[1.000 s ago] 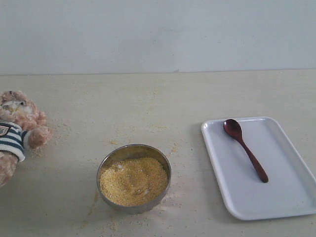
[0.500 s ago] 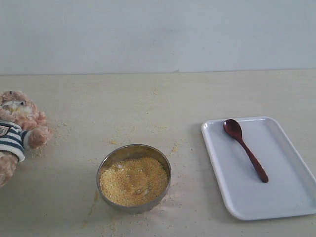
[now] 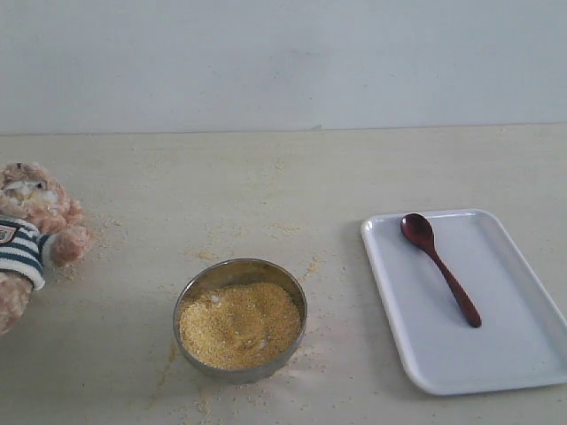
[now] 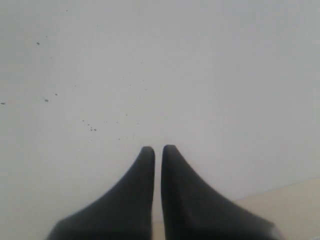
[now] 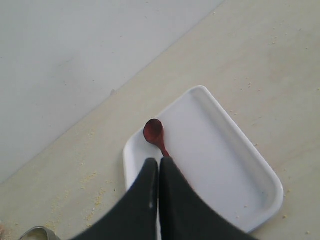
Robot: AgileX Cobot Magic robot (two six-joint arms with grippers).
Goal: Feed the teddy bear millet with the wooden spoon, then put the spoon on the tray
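Now one wooden spoon [image 3: 445, 274] lies on one tray [image 3: 523, 354], one teddy bear [image 3: 31, 230] apart, both arms' jaws closed.

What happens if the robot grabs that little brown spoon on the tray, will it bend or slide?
The wooden spoon looks like solid wood, so it probably won't bend. It is small and slim, so likely light. It lies flat on the smooth white tray, so a nudge might make it skid or spin.
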